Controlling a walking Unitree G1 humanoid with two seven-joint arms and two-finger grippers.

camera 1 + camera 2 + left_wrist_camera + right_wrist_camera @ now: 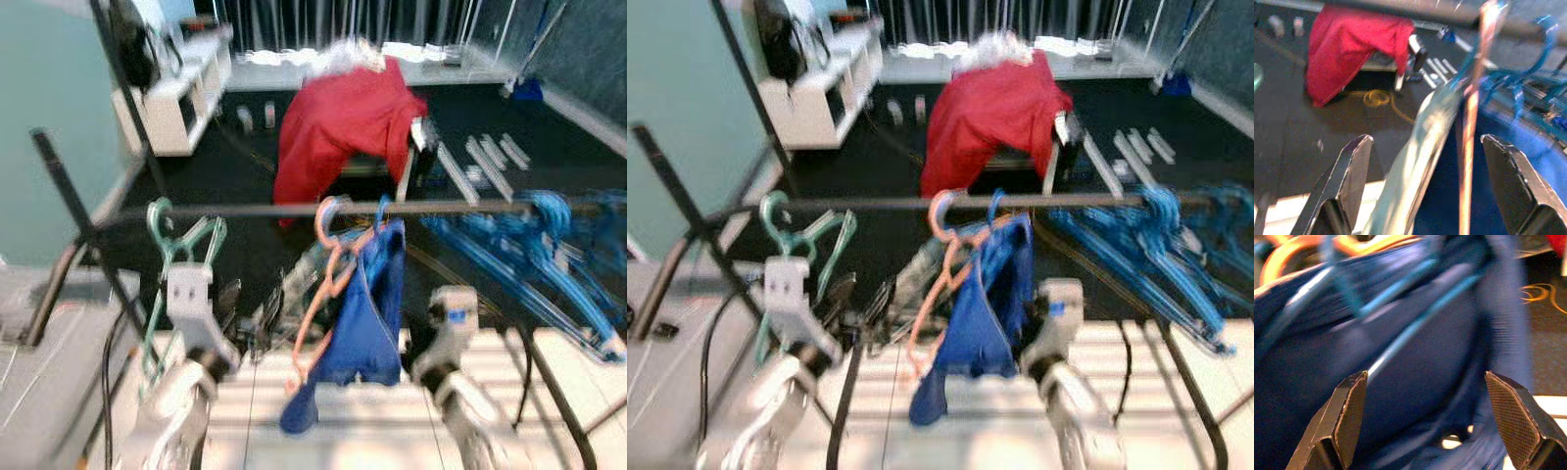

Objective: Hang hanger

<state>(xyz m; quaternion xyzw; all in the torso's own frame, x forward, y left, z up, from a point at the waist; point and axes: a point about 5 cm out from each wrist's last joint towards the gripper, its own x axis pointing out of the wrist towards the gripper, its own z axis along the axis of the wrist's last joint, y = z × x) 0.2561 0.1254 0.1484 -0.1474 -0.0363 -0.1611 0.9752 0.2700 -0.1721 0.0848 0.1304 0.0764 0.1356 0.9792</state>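
Pink hanger [1472, 147] beyond spread left fingers [1349, 181]

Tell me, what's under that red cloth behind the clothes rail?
The red cloth drapes over some frame: a pale leg shows at its right edge, with dark floor beneath. What the frame is stays covered.

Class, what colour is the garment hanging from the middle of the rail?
Dark blue: the garment on the rail shows best in the left eye view.

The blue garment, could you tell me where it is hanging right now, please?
In the left eye view the blue garment hangs from the rail at mid-frame, beside the pink hanger, left of the blue hangers.
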